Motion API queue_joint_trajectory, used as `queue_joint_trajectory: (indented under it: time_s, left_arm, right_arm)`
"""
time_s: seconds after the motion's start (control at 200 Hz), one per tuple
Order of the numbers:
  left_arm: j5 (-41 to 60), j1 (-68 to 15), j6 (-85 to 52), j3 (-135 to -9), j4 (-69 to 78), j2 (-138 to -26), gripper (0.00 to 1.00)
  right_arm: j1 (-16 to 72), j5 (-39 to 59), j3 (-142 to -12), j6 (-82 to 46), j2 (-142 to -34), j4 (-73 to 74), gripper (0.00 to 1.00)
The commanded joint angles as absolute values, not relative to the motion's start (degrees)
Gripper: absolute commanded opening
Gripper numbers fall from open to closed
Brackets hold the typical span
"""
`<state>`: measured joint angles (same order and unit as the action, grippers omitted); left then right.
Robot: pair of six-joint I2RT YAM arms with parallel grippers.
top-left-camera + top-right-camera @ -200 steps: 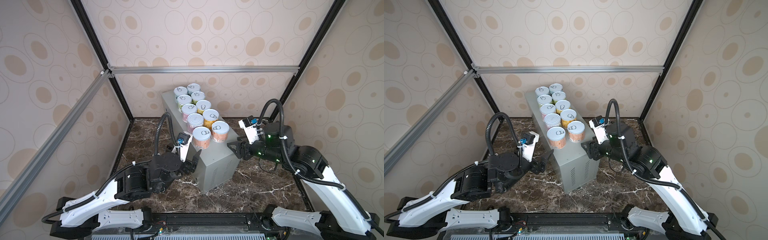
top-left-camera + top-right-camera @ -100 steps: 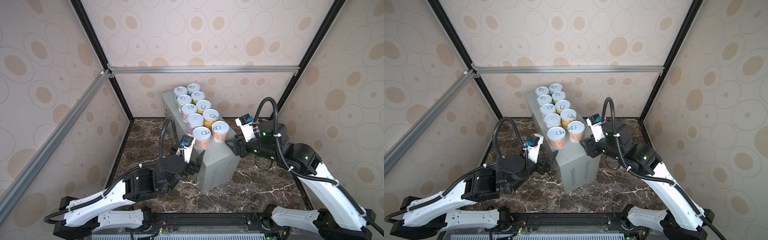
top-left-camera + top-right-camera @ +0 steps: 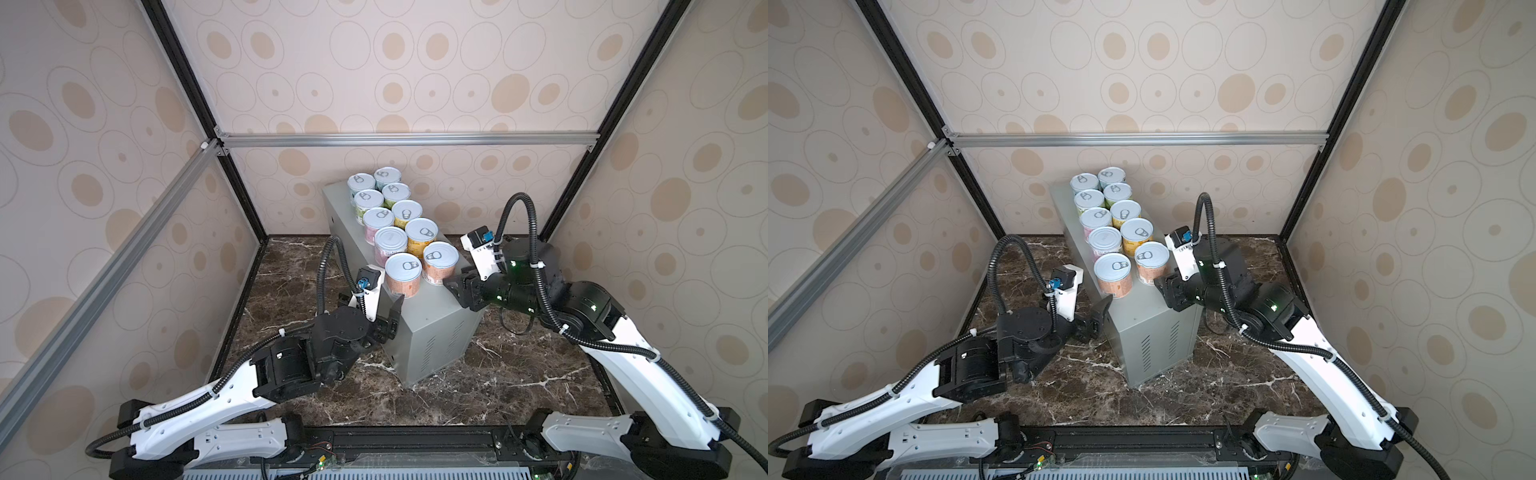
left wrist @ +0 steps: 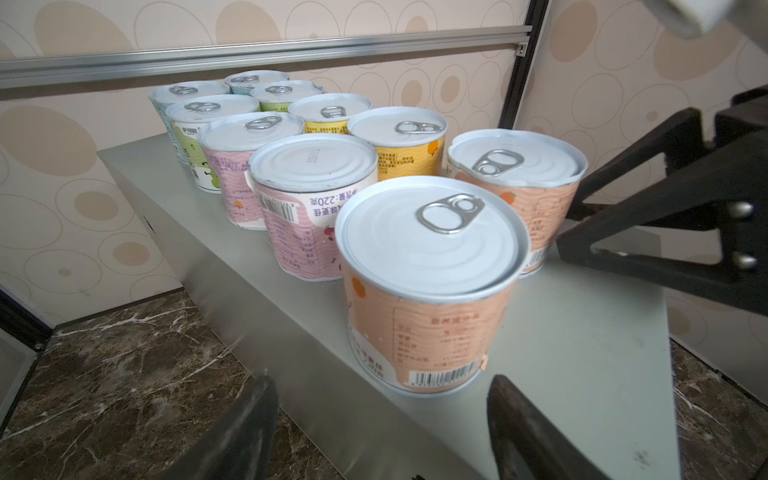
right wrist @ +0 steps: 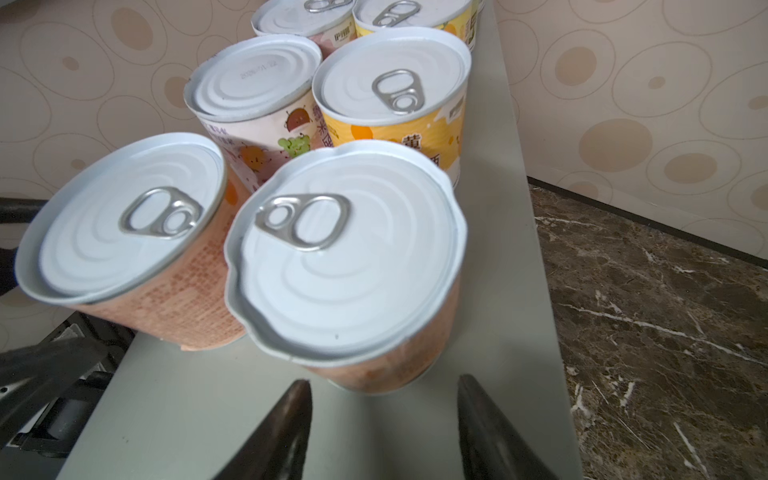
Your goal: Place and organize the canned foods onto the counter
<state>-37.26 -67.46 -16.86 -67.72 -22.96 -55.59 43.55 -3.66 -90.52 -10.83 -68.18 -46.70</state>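
Beige oval-print wallpaper [image 3: 415, 62] walls you in, crossed by two silver aluminium rails [image 3: 395, 139], above a dark brown, white-veined marble floor [image 3: 498, 374]. In both top views you have one counter [image 3: 430, 316], a smooth grey sheet-metal box with vent slots in its end face, standing on that floor. All ten canned foods [image 3: 390, 243] stand upright on its flat top in two close rows of five. Two are teal at the far end, then come two green, then two pink alongside two yellow, and two orange sit nearest you.

In your left wrist view, count nine silvery lids with a ring pull. The tenth, a pink can [image 4: 313, 166], shows a plain ribbed end, and its paper label reads upside down. Your left gripper [image 4: 382, 382] is spread wide and empty. The near orange can [image 4: 428, 249] stands just ahead of the gap between its two black fingers.

In your right wrist view, the right gripper [image 5: 384, 384] has its tapered black fingers parted with nothing between them. The other orange can [image 5: 345, 270] sits just ahead of them, and the thin rim of its lid is dented into waves.
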Motion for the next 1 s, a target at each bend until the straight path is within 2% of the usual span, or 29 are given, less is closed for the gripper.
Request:
queue_joint_trajectory:
  time_s: [0.0,0.995]
  left_arm:
    - [-35.65,-65.68,-17.85,-67.59,-20.80,-54.83,0.79]
    - [-27.39,-56.27,-18.11,-65.76,-17.58,-55.81,0.79]
  right_arm:
    - [43.91,-4.22,-90.70,-9.53,-68.86,-45.12,0.57]
    - [43.60,-2.81,-94.22,-8.71,-74.80,-44.03,0.55]
